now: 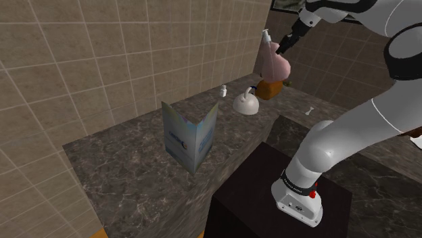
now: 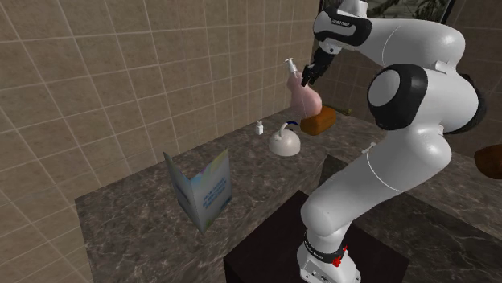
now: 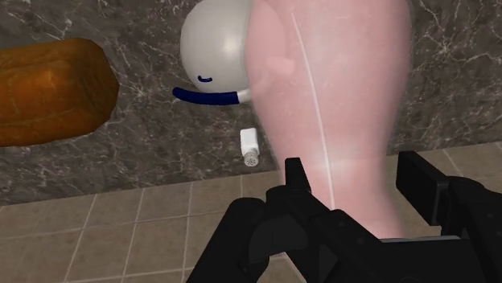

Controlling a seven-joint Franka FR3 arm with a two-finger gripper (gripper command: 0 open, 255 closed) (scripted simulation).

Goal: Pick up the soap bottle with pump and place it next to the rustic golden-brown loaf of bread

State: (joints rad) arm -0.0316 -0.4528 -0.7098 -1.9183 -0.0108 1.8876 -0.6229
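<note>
The black gripper [image 3: 354,181] is pinching the pink soap bottle [image 1: 274,65], holding it above the dark counter [image 1: 128,176] near the bread loaf [image 3: 48,88] and a white kettle [image 3: 213,44].

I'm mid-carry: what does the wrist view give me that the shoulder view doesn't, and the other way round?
The wrist view adds the grasp itself: the gripper has its black fingers clasped on either side of the pink soap bottle.

The shoulder view adds the bottle's white pump, the bottle hanging above the dark marbled counter, a folded leaflet standing on it, and the dark stand.

Both share the bottle, the round white vessel, the brown loaf, a small white shaker and the tiled wall.
</note>
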